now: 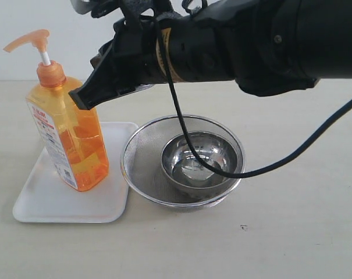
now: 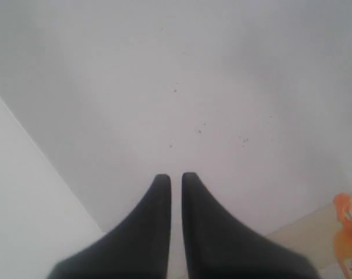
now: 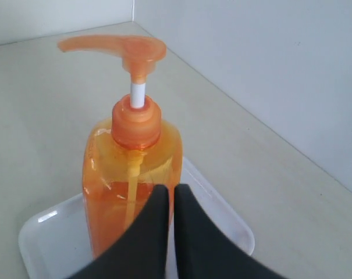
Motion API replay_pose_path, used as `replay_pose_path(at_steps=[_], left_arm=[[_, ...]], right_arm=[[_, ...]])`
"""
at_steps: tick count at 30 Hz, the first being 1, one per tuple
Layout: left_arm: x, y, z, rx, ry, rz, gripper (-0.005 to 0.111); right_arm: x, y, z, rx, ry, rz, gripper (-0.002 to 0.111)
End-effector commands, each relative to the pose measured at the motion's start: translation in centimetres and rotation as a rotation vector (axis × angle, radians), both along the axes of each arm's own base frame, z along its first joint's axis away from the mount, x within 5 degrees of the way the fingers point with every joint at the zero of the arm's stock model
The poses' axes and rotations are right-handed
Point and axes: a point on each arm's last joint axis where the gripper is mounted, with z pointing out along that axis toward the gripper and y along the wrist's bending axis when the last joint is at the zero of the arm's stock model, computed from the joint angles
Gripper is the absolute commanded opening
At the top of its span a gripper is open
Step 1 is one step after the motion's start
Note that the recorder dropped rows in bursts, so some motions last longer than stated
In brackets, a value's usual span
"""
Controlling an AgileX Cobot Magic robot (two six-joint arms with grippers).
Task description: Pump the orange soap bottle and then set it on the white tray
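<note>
The orange soap bottle (image 1: 71, 139) stands upright on the white tray (image 1: 48, 203), pump head raised, toward the worktop's left side in the exterior view. The right tool (image 1: 82, 99) is clenched on nothing, its tip at the bottle's shoulder; contact cannot be told. The left tool (image 2: 176, 177), fingers pressed nearly together and empty, faces a pale wall. A mesh strainer (image 1: 135, 168) holding a steel bowl (image 1: 202, 163) sits just beside the tray.

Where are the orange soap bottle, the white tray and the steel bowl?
orange soap bottle (image 1: 82, 148), exterior view, body
white tray (image 1: 53, 204), exterior view, bare front floor
steel bowl (image 1: 231, 151), exterior view, inner wall
</note>
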Motion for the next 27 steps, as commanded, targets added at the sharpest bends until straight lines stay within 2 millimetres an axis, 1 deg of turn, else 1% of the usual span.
replay_pose_path(at_steps=[1, 4, 6, 10, 12, 16, 19, 27], left_arm=[[2.0, -0.1, -2.7, -0.032, 0.108, 0.074, 0.005], [5.5, -0.6, -5.0, -0.007, 0.243, 0.128, 0.005], [7.5, -1.2, -6.5, 0.008, 0.330, 0.125, 0.005], [11.4, -2.9, -8.3, 0.011, 0.365, 0.060, 0.005], [13.0, -3.6, -9.0, 0.004, 0.387, 0.032, 0.005], [15.6, -4.7, -10.1, 0.000, 0.464, -0.002, 0.005], [17.2, -5.3, -10.5, 0.002, 0.508, -0.016, 0.005], [20.6, -6.3, -11.2, 0.014, 0.561, -0.022, 0.005]], right_arm=[[0.0, -0.1, 0.4, 0.002, -0.013, 0.006, 0.000], [-0.1, 0.0, 0.4, 0.003, -0.010, 0.013, 0.000], [-0.1, 0.0, 0.4, 0.003, -0.010, 0.013, 0.000], [-0.1, 0.0, 0.3, 0.003, -0.008, 0.017, 0.000], [-0.1, 0.0, 0.3, 0.003, -0.008, 0.019, 0.000], [-0.1, 0.0, 0.3, -0.003, -0.016, 0.023, 0.000], [-0.1, 0.0, 0.4, -0.009, -0.025, 0.022, 0.000], [0.0, -0.1, 0.4, -0.020, -0.043, 0.014, 0.000]])
